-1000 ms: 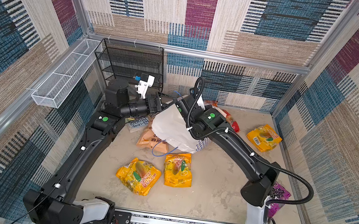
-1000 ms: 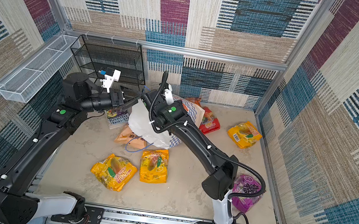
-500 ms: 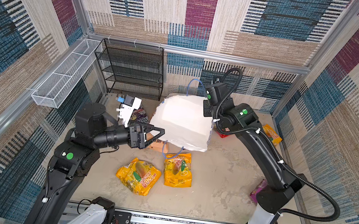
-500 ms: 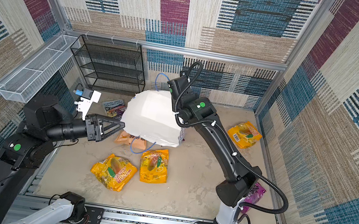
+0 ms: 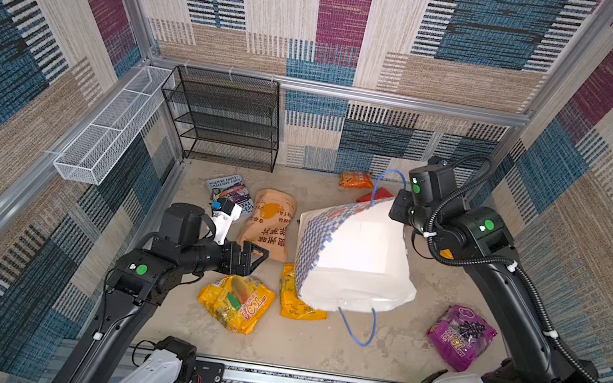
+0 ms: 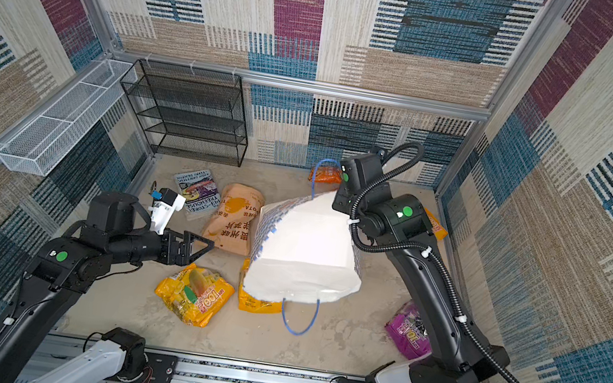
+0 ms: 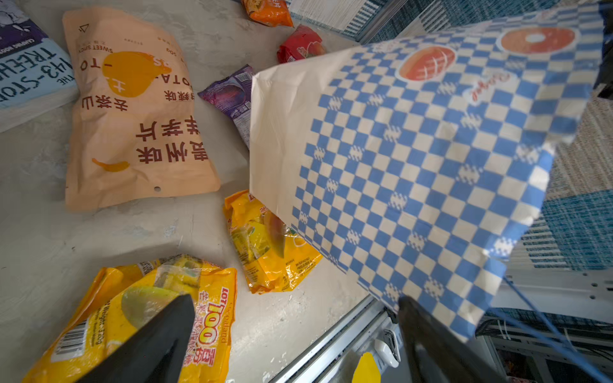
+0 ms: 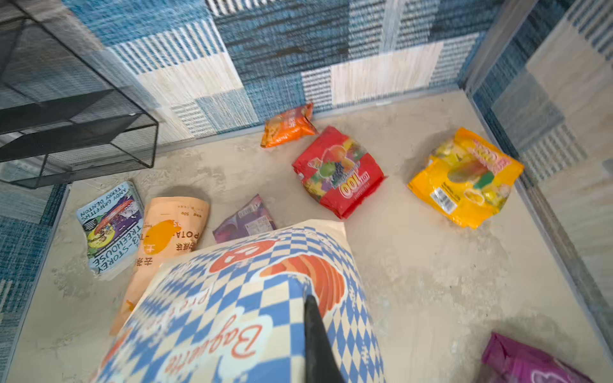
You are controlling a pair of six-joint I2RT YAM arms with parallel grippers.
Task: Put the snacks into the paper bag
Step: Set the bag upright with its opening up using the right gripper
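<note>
The right gripper (image 5: 397, 216), clamped on the edge of the bag (image 5: 352, 259), is now further to the right than before. The bag hangs tilted above the floor. The pale orange packet (image 5: 270, 224), earlier half under the bag, now lies uncovered. The bag now hides part of a yellow packet (image 5: 296, 304). The left gripper (image 5: 256, 256) has drawn back from the bag and hovers wide open above the second yellow packet (image 5: 235, 303).

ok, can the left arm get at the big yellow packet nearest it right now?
Probably yes. The left gripper is open and empty, close to the yellow packet, which lies uncovered on the table. The lifted paper bag hangs off to its side, not over it.
</note>
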